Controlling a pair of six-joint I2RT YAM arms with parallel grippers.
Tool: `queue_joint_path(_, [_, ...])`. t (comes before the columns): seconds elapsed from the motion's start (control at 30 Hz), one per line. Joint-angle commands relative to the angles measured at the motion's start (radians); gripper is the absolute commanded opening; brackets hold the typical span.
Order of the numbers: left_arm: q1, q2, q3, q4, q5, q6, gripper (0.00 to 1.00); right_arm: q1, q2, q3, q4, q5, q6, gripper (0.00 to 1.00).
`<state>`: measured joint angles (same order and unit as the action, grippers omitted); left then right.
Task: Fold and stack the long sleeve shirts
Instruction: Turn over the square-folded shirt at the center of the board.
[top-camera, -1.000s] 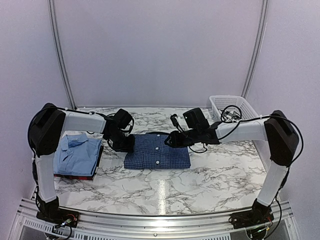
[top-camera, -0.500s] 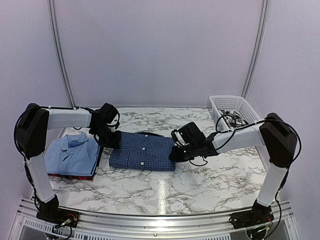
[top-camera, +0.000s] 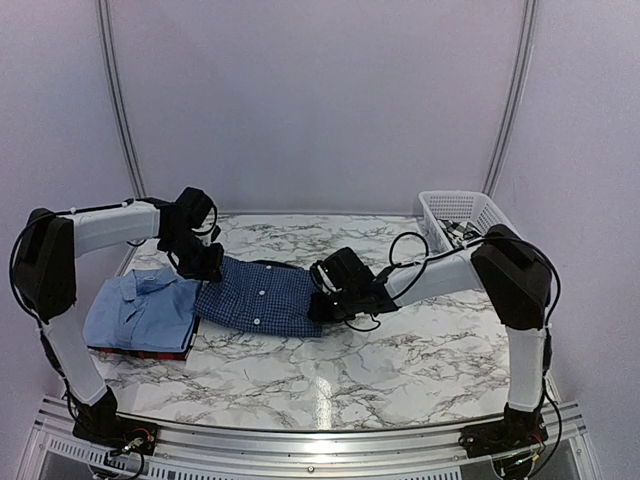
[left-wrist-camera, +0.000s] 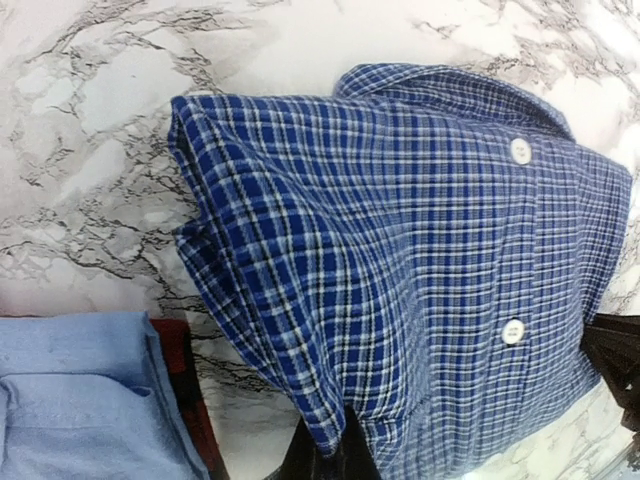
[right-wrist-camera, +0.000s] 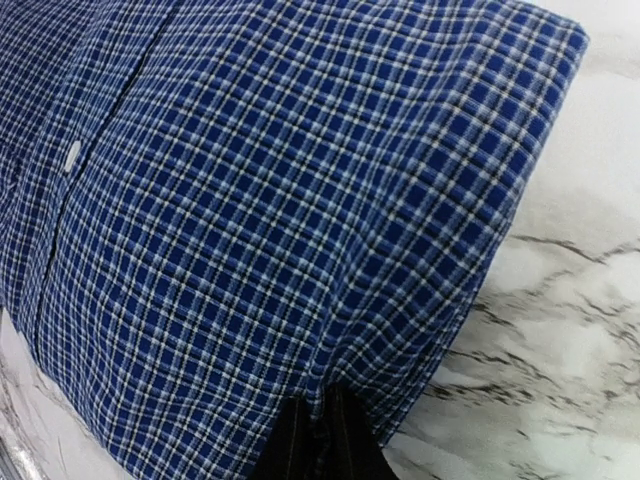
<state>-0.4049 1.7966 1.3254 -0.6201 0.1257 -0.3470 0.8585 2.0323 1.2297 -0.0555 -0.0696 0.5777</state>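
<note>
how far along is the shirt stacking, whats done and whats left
Done: the light blue shirt lies folded on the dark red shirt at the left of the table. In hand: the folded navy check shirt, pinched at opposite ends by the left gripper and right gripper, beside that stack. Left: setting it on top. Whether the basket holds another shirt cannot be told.

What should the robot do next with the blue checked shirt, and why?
Probably swing the checked shirt left and lower it onto the light blue shirt. The left pincer and right pincer each pinch one end of it, folded, and it is just beside that shirt, not on it.
</note>
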Motion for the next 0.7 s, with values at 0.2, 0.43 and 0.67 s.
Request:
queue_joint_path(0.2, [0.066, -0.103, 0.22, -0.123, 0.293, -0.094, 0.0, 0.063, 0.208, 0.267, 0.112, -0.261, 0.057, 0.14])
queue_joint_path(0.43, [-0.101, -0.013, 0.476, -0.121, 0.286, -0.364, 0.0, -0.015, 0.078, 0.216, 0.098, -0.329, 0.007, 0.28])
queue_joint_path(0.67, [-0.39, 0.456, 0.907, -0.118, 0.164, -0.537, 0.0, -0.219, -0.467, -0.247, -0.007, -0.159, -0.044, 0.43])
